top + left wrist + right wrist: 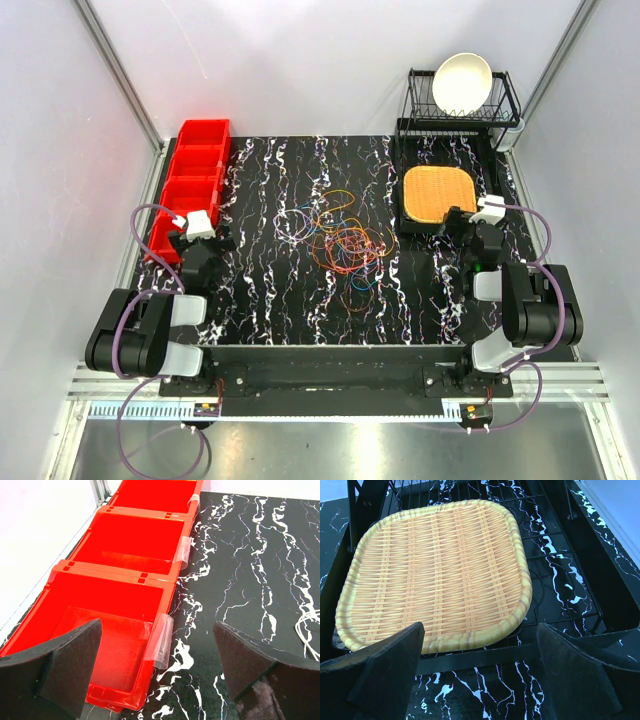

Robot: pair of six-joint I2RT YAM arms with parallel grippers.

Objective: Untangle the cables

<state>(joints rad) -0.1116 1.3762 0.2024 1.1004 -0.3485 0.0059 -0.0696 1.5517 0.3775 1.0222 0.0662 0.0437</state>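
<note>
Though loose, cables (345,243) in one heap.

A row of red bins (195,180) is sitting along the left edge of the black marbled table (270,300). Clear tape (162,640) is sticking to their sides. A yellow woven tray (435,570) is lying on a black rack (480,661). A white bowl (462,83) is leaning in a dish rack (508,100) behind it.

You have bright, even light from above, and the shadows are soft and short. In your left wrist view the red bins (135,540) and their clear tape (161,640) catch glare, and the near finger pads (70,665) look slightly soft.
</note>
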